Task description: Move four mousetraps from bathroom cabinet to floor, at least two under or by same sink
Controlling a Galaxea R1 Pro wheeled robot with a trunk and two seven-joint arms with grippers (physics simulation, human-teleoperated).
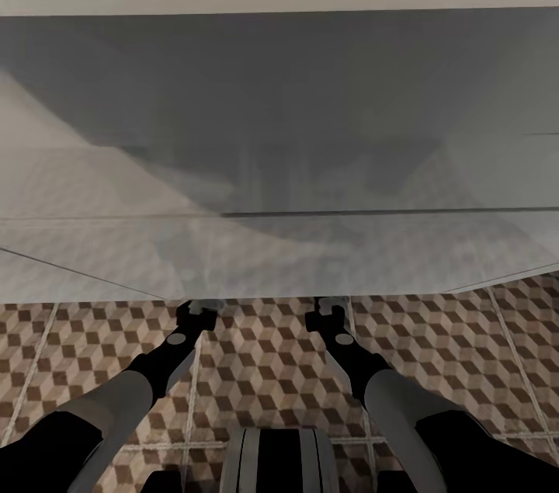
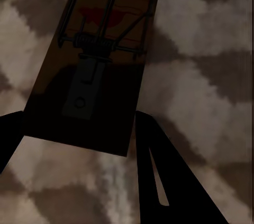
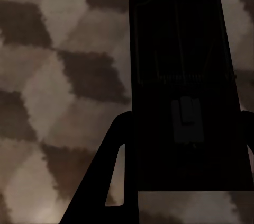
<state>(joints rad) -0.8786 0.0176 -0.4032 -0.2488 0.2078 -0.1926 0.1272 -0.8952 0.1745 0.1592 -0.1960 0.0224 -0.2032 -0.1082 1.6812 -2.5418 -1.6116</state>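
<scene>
Both arms low over the bathroom floor (image 1: 435, 353). Left gripper (image 2: 79, 139) clamped on a mousetrap (image 2: 100, 60); right gripper (image 3: 185, 176) clamped on a second mousetrap (image 3: 185, 75), both above floor tiles.

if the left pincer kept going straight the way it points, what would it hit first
Most likely the bathroom floor: the left pincer holds a mousetrap between its fingers, with patterned tile directly behind it. How near the floor is cannot be judged.

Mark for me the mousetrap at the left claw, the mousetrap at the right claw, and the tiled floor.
Left mousetrap (image 2: 92, 60): left wrist view, on its wire spring and bar, mid-board.
Right mousetrap (image 3: 185, 91): right wrist view, centre of the dark board.
Bathroom floor (image 1: 264, 376): head view, on a bare cube-patterned tile between the two arms.
</scene>
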